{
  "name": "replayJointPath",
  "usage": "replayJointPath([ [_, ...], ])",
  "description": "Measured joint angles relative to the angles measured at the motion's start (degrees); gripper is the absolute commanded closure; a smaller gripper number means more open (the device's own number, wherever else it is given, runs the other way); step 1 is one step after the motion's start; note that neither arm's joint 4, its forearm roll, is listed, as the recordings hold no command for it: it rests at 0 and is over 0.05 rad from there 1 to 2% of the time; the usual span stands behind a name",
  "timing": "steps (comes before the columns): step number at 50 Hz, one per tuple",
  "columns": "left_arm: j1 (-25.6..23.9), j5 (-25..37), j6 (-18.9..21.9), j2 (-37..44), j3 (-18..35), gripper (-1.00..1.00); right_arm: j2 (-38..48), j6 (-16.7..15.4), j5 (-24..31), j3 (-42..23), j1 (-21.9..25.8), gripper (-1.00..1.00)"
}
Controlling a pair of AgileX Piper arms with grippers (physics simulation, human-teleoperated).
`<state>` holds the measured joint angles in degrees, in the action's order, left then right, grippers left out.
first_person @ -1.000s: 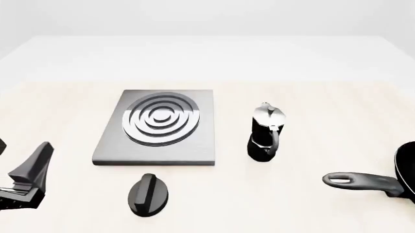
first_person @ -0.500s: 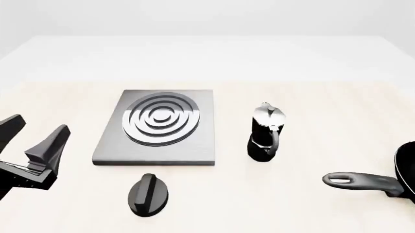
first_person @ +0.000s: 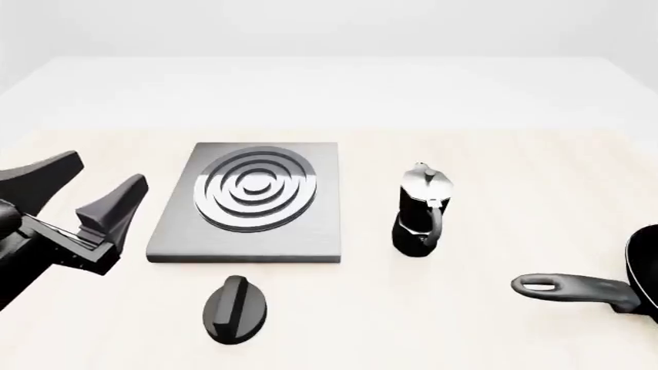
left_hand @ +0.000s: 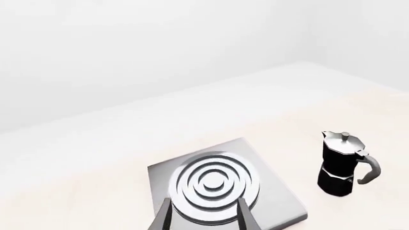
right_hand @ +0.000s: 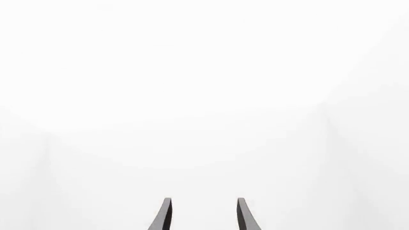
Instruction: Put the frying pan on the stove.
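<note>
At the right edge of the front view, the frying pan lies on the table, cut off by the frame: only a sliver of its black bowl and its long dark handle are visible. The handle points toward the table's middle and ends in a loop hole. The stove, a flat grey square slab with concentric silver rings, sits left of centre, well apart from the pan. Between them, nearer the stove, stands a black-and-silver moka pot, upright, with its handle turned toward the near side of the table. A black oval knob lies just in front of the stove's near edge, apart from it. The left gripper hovers beside the stove's left edge, its two dark fingers spread wide with nothing between them. In the left wrist view, the fingertips frame the near part of the stove, with the moka pot off to one side. The right gripper does not appear in the front view. Its own wrist view shows two finger tips held apart with nothing between them, against a blank white background. No gripper is in contact with the pan.
</note>
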<state>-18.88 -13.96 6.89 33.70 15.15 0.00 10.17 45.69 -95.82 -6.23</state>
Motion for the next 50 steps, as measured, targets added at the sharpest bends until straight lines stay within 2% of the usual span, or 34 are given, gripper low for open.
replayJointPath([
  [30,-10.51,-1.74,1.12,12.47,9.44,-1.00,0.00,0.73,3.28,-7.70,-0.26,-1.00],
  [50,-17.08,-2.92,2.04,20.15,14.70,-1.00,0.00,0.88,4.06,-9.73,-0.43,-1.00],
])
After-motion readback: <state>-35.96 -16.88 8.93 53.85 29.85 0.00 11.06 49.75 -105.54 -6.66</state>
